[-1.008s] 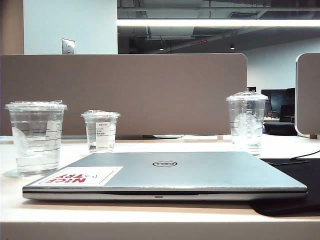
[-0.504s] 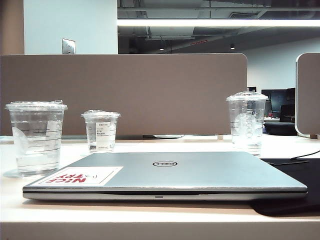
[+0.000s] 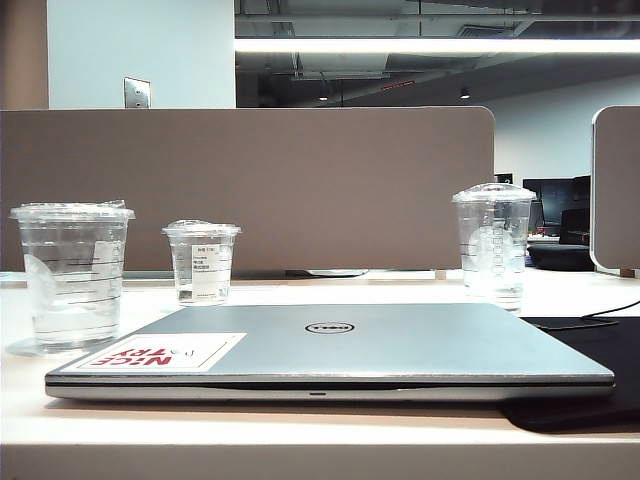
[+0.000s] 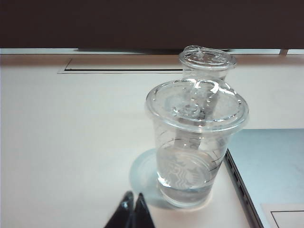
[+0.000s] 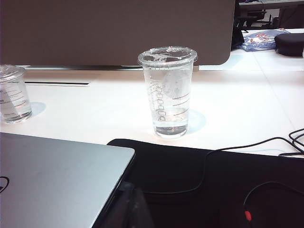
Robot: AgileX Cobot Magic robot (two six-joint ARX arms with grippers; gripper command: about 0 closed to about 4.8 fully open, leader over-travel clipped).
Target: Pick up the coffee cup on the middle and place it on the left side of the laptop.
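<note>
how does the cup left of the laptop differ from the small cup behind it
The cup left of the laptop is wider and taller, with black lines printed on its side; the small cup carries such lines too, and a white label. The big cup stands beside the laptop, nearer the camera; the small one stands farther back. Both are clear, lidded and upright.

Left gripper (image 4: 132,209) sits low at the frame edge, dark fingertips pressed together, closed on nothing. Right gripper (image 5: 127,206) shows only as a blurred dark shape, its jaws seemingly together, though that's hard to judge.
</note>
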